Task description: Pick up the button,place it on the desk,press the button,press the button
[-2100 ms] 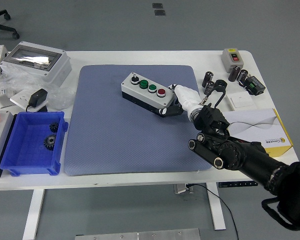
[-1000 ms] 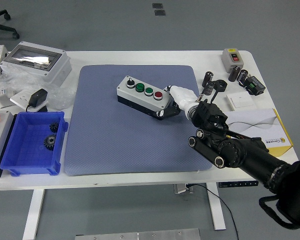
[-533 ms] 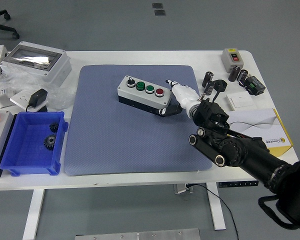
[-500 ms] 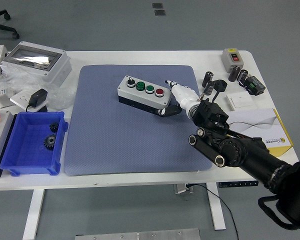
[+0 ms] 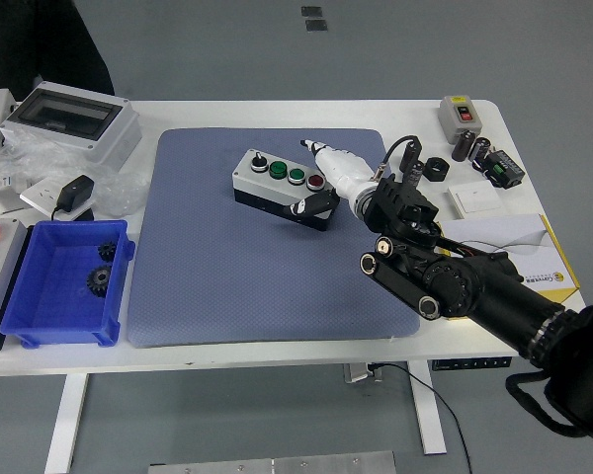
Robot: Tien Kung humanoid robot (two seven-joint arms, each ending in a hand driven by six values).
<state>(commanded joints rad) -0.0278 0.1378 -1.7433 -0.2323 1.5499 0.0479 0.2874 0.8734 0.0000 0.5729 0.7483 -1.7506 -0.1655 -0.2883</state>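
The grey button box (image 5: pixel 270 184) lies flat on the blue mat (image 5: pixel 217 276), slightly turned. Its top carries a black switch, two green buttons and a red button (image 5: pixel 316 182). My right hand (image 5: pixel 318 178) reaches in from the lower right and hovers over the box's right end, by the red button. One white finger (image 5: pixel 310 148) points past the box's far side and a dark finger (image 5: pixel 312 205) lies along its near side. The hand looks open and does not lift the box. My left arm is out of view.
A blue bin (image 5: pixel 64 286) with gears stands at the left, with a grey enclosure (image 5: pixel 69 118) behind it. Small black parts (image 5: pixel 474 153) and a yellow-white carton (image 5: pixel 519 252) lie on the right. A person in dark clothing (image 5: pixel 40 44) stands at the far left corner.
My right hand set the box down a little to the left on the mat, let go of its right end and rose over the red button. A person has come into view at the top left.
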